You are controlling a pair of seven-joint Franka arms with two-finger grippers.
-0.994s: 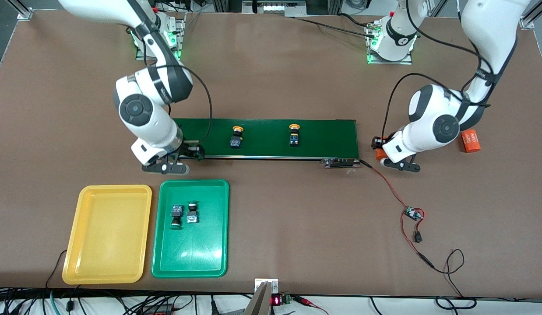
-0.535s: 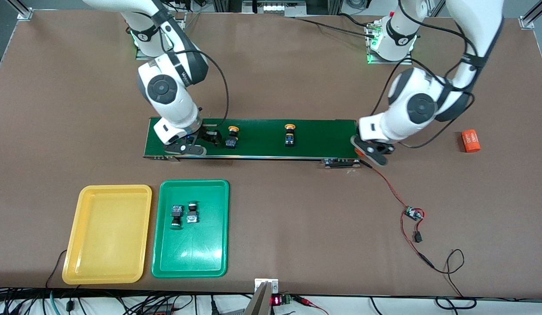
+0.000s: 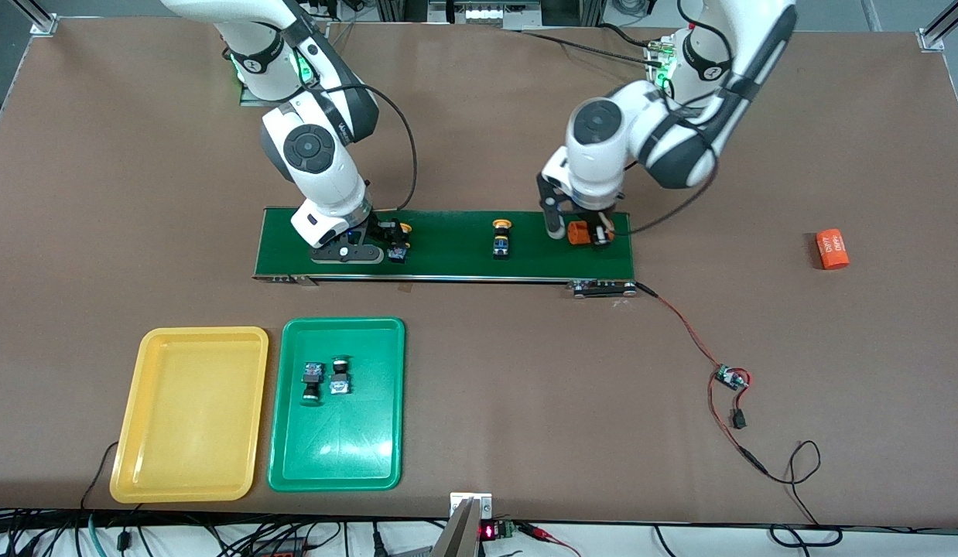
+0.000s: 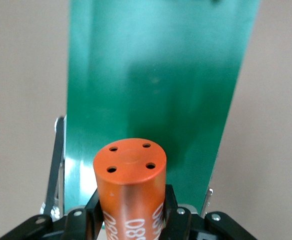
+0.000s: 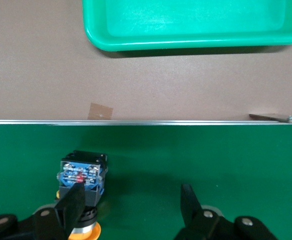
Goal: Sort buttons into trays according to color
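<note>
The green tray (image 3: pixel 337 404) lies on the tabletop (image 3: pixel 479 139) toward the right arm's end, and holds two black-bodied green buttons (image 3: pixel 325 378) side by side in the half farther from the front camera. The yellow tray (image 3: pixel 189 412) just beside it, toward the right arm's end of the tabletop, has nothing in it.

Two yellow-orange buttons lie on the dark-green conveyor belt (image 3: pixel 456 246), which runs farther from the front camera than the trays. One yellow-orange button (image 3: pixel 399 239) lies at the right end effector (image 3: pixel 374 246), whose fingers are spread wide low over the belt; in the right wrist view one finger (image 5: pixel 70 202) is against this button's body and the other stands apart from it. The second yellow-orange button (image 3: pixel 501 237) lies near the belt's middle.

The left end effector (image 3: pixel 583 232) is over the belt's end nearer the left arm, clamped on an orange cylinder with white print (image 4: pixel 130 192). Another orange cylinder (image 3: pixel 832 249) lies on the tabletop, well apart from the belt.
</note>
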